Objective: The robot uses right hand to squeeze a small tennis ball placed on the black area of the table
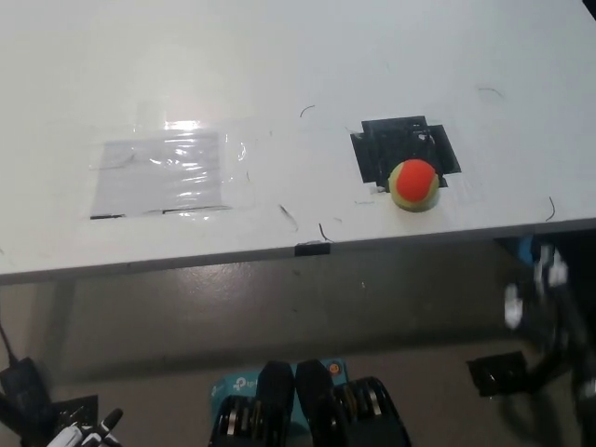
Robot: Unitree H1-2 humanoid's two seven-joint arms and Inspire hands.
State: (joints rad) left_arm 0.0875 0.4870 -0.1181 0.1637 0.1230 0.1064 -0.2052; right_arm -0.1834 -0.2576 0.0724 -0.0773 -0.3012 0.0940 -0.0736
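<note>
Tennis ball: small, orange-red on top with a yellow-green band below. Sits on the white desk at the near edge of the black area, partly overlapping it, partly on bare white. Nothing touches it. The black area is a patch of dark tape, ragged in outline, on the right half of the desk. The ball lies close to the desk's front edge.

Left of the patch, well apart from it: a clear plastic sheet taped flat to the desk, wrinkled, catching a bright glare at its top edge. A few thin dark scratch marks are scattered over the surface between the two. A short black tape strip sits on the front edge, below and left of the ball.

Right hand: in front of the desk's front edge at the far right, a little above desk level, well apart from the ball, motion-blurred; looks like the dark arm with pale patches, but fingers are smeared and I cannot tell whether spread or closed.

Left hand: only a white sliver at the bottom left corner, low by the floor; state of the fingers cannot be told.
</note>
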